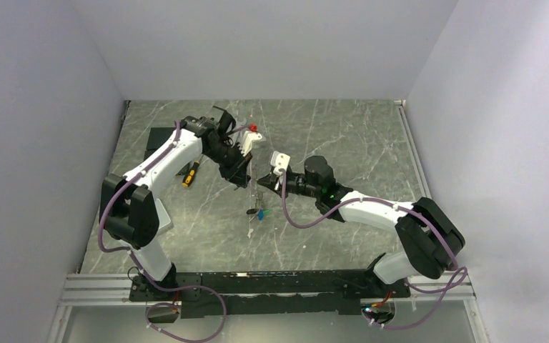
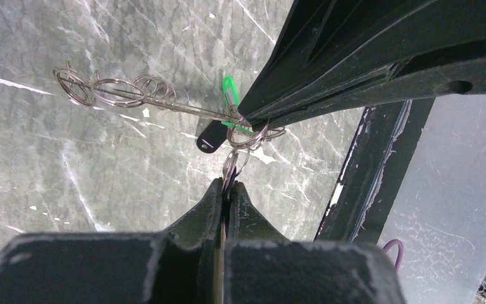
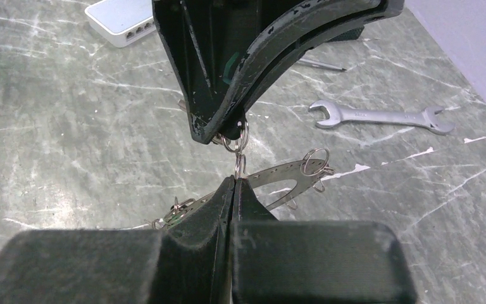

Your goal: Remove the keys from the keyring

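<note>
Left wrist: left gripper (image 2: pixel 228 185) clenched on a small ring (image 2: pixel 231 166); right gripper (image 3: pixel 235 182) likewise, seemingly. Mid-separation; next, twist a key (image 2: pixel 229 92) off the keyring (image 3: pixel 277 172).

Smooth table (image 2: pixel 69 177), grey-green marble look, slight sheen. The keyring (image 3: pixel 278 174) is thin dull grey metal; small split rings (image 2: pixel 117 92) are bright shiny wire. The keys (image 2: pixel 229 88) – glossy green, blue and black plastic. The wrench (image 3: pixel 380 116) – satin silver metal. The left gripper (image 2: pixel 228 187) is matt black plastic, faintly grainy. White box (image 3: pixel 120 22), upper left of the right wrist view – smooth plastic.
</note>
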Tool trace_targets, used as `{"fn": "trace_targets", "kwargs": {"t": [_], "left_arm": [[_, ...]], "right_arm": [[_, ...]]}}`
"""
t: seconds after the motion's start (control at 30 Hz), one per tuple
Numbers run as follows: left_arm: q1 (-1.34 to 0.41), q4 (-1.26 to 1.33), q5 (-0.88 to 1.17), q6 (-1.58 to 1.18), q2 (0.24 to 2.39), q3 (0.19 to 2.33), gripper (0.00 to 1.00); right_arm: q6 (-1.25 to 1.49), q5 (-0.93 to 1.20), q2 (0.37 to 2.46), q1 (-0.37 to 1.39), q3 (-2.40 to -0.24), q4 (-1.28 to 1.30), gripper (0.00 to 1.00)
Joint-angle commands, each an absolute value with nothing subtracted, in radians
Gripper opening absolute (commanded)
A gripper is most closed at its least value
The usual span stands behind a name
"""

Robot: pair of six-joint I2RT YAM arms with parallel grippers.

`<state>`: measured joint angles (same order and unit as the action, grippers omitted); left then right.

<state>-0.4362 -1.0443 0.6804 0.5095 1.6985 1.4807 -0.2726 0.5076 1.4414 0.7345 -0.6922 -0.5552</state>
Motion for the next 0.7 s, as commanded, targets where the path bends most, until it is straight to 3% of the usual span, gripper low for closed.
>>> {"fn": "trace_targets", "kwargs": {"t": [0.0,0.53,0.67], "left_arm": [[-0.439,-1.031,0.720,0.508,1.697,1.533,0.00],[-0.470,-1.062,0.687,0.513,1.688,1.553,0.00],[-0.469,-1.080,0.672,0.533,1.684,1.570,0.00]], "right_arm": [[-0.283,0.546,1.408,0.736,-0.705,-0.589,0.00],[-0.234,0.526,1.408,0.726,-0.734,-0.535,0.00],[-0.192,0.568,1.398,0.702,-0.749,-0.506,0.18]]}}
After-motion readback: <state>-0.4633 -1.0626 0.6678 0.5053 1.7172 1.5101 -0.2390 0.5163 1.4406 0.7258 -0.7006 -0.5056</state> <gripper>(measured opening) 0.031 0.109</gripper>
